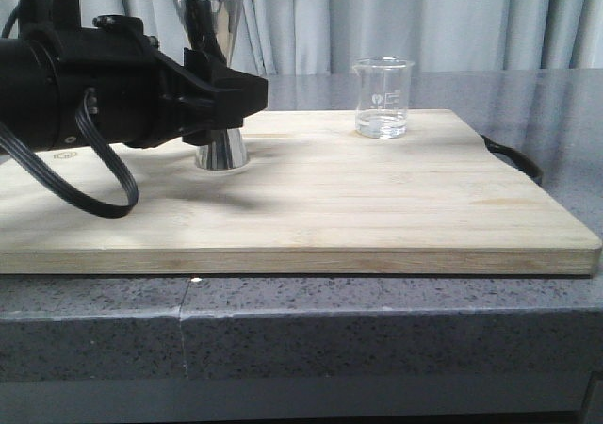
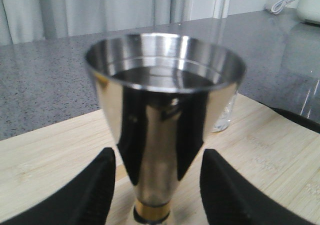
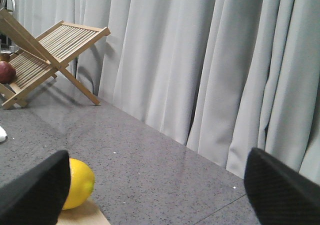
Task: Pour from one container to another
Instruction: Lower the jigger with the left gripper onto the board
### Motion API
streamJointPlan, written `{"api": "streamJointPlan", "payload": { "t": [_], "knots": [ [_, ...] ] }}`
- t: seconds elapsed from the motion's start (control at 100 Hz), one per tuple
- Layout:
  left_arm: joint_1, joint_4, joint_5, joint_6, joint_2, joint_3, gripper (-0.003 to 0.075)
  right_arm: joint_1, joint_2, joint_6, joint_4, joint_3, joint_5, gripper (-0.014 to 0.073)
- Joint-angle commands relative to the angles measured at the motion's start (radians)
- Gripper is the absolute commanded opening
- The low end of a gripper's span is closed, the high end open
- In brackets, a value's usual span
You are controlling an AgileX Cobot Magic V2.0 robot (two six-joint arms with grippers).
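The tall steel jigger (image 1: 209,28) stands upright on the wooden board (image 1: 377,207), left of centre. My left gripper (image 1: 231,92) reaches in from the left at its narrow waist. In the left wrist view the jigger (image 2: 165,85) fills the frame, its gold band low down. The left gripper (image 2: 157,156) is open, one finger on each side, with gaps to the steel. The clear glass beaker (image 1: 382,99) stands upright to the right, a little clear liquid in its bottom; part of the beaker (image 2: 225,117) shows behind the jigger. My right gripper (image 3: 157,157) is open wide, holding nothing, and does not show in the front view.
A black strap (image 1: 513,155) hangs off the board's right edge. The board lies on a grey stone counter (image 1: 377,330) before grey curtains. The right wrist view shows a yellow lemon (image 3: 80,182), a wooden drying rack (image 3: 45,50) and a dark red fruit (image 3: 6,72).
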Motion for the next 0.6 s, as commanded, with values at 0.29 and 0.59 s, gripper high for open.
{"api": "streamJointPlan", "payload": {
  "t": [0.29,0.59],
  "knots": [
    [0.002,-0.007,-0.054,-0.007,-0.037,-0.021,0.0456,-0.001,-0.048,-0.008,0.029,-0.031,-0.061,0.0636],
    [0.002,-0.007,0.031,-0.007,-0.110,-0.021,0.0456,-0.001,-0.048,-0.008,0.029,-0.031,-0.059,0.0636]
  ]
}}
